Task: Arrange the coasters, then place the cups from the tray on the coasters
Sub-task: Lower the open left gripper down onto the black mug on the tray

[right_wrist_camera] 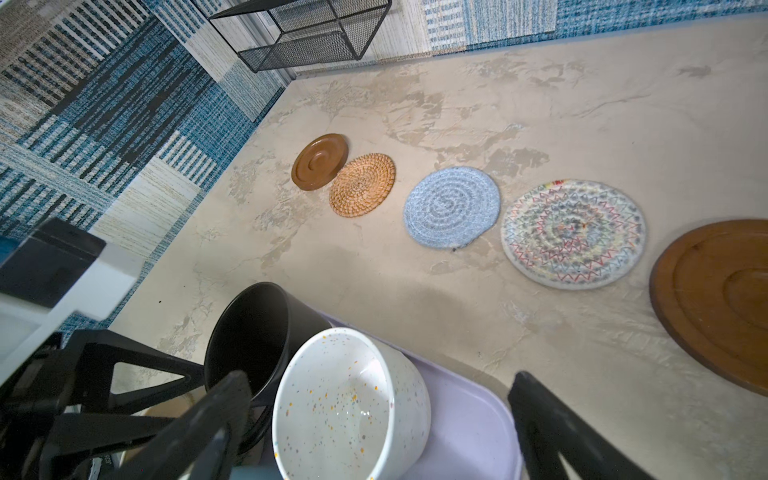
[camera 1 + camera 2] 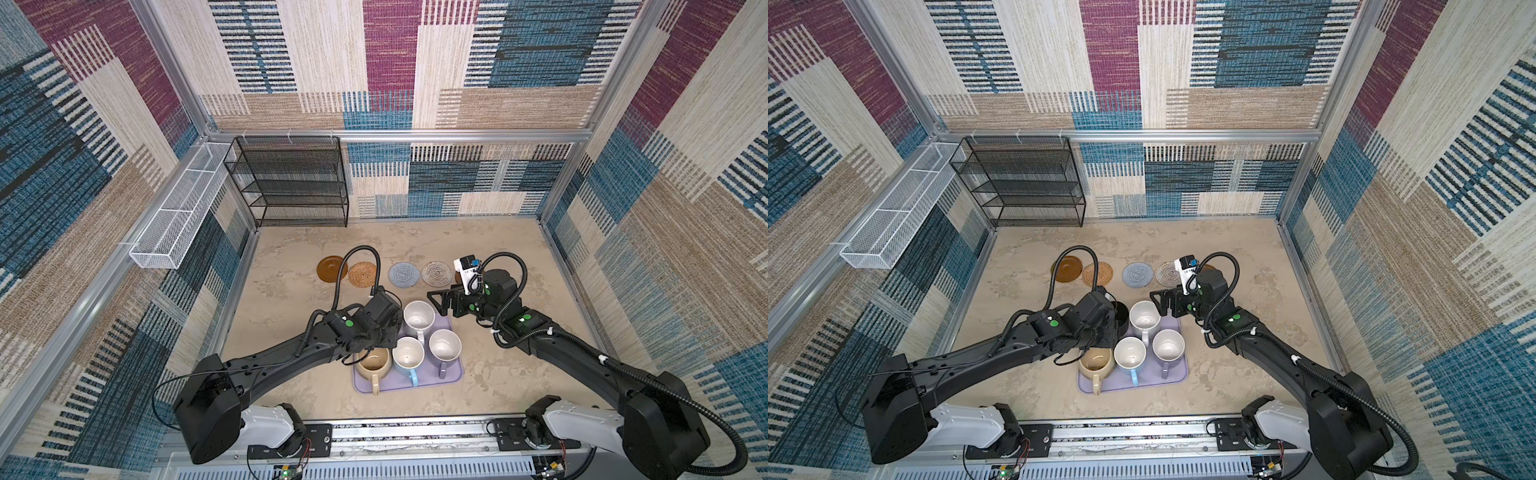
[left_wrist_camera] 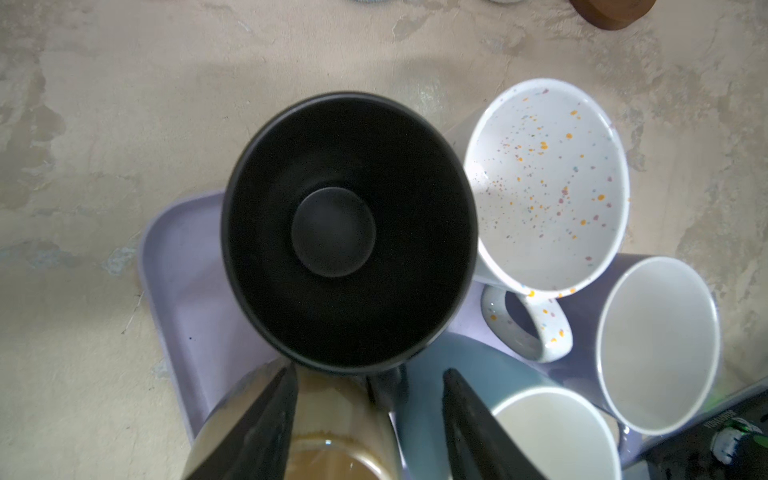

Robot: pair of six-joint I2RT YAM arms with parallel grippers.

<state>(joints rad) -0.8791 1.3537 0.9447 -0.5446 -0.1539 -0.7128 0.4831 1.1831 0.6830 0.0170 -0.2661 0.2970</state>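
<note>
Five coasters lie in a row on the table: brown, tan rattan, blue-grey, white-grey and a second brown one. The lavender tray holds the speckled white cup, beige cup, light blue cup, lavender cup and black cup. My left gripper is over the tray's left side, its jaws apart on either side of the black cup's handle. My right gripper stands wide open just above the speckled cup, touching nothing.
A black mesh shelf stands at the back left against the wall. A white wire basket hangs on the left wall. Aluminium frame rails and patterned walls close in the table on three sides.
</note>
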